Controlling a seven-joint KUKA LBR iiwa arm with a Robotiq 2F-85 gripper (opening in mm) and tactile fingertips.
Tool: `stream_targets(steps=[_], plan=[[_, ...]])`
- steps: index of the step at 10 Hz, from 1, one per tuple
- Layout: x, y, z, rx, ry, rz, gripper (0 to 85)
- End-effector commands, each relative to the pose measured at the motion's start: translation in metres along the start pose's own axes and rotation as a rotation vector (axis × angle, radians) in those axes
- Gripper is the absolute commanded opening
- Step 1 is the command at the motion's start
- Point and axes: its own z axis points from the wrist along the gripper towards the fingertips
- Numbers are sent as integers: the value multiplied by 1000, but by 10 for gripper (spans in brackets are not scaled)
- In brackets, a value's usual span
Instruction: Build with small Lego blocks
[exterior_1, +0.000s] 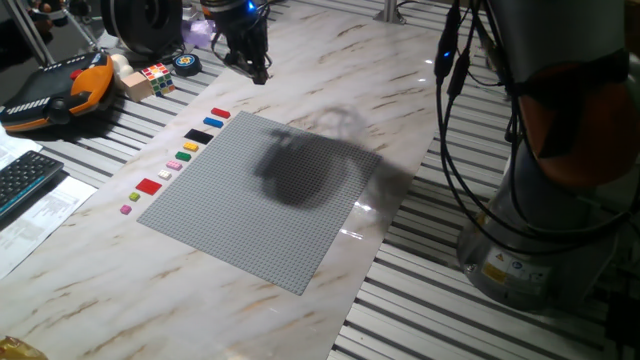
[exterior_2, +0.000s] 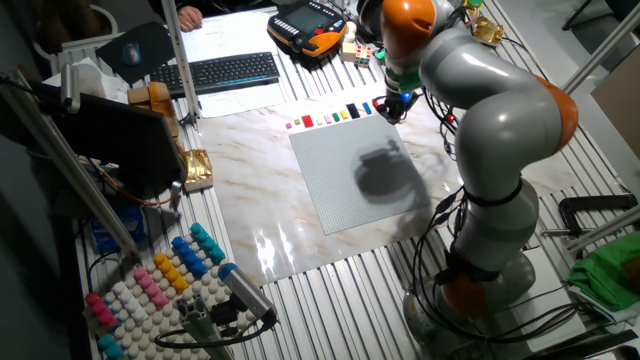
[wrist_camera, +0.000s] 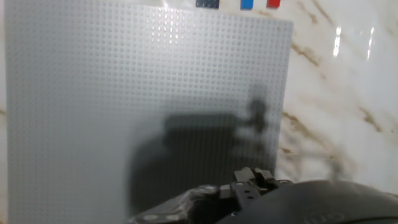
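The small Lego blocks lie in a row on the marble table along one edge of the grey baseplate (exterior_1: 260, 200): red (exterior_1: 220, 114), blue (exterior_1: 207, 123), black (exterior_1: 199, 136), yellow (exterior_1: 190, 146), green (exterior_1: 184, 155), white (exterior_1: 165, 173), another red (exterior_1: 149, 186) and pink (exterior_1: 126, 209). The row also shows in the other fixed view (exterior_2: 330, 118). My gripper (exterior_1: 258, 72) hangs well above the table near the red end of the row and holds nothing that I can see. The hand view shows the baseplate (wrist_camera: 149, 93), with a dark block (wrist_camera: 207, 3), a blue block (wrist_camera: 247, 4) and a red block (wrist_camera: 273, 3) at its top edge. My fingertips show at the bottom there.
A multicoloured puzzle cube (exterior_1: 157, 77), an orange teach pendant (exterior_1: 50, 95) and a keyboard (exterior_1: 25, 180) sit beyond the blocks. The arm's base (exterior_1: 540, 240) stands at the table's side. A rack of coloured pegs (exterior_2: 150, 290) is at the near left corner.
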Motion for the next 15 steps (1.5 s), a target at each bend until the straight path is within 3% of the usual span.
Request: stream_targets(steps=[1,2,3,5,6,7,8,13,15], plan=[[0,0,0,-2,-2,-13,7],[0,0,0,0,-3,-31,7],[0,0,0,-22,14,-13,7],[0,0,0,5,20,22,7],[0,0,0,-3,27,35,7],[3,5,1,-23,28,45,7],[7,12,-1,-20,29,51,7],[9,15,-2,13,4,134,7],[9,15,-2,27,-41,168,7]])
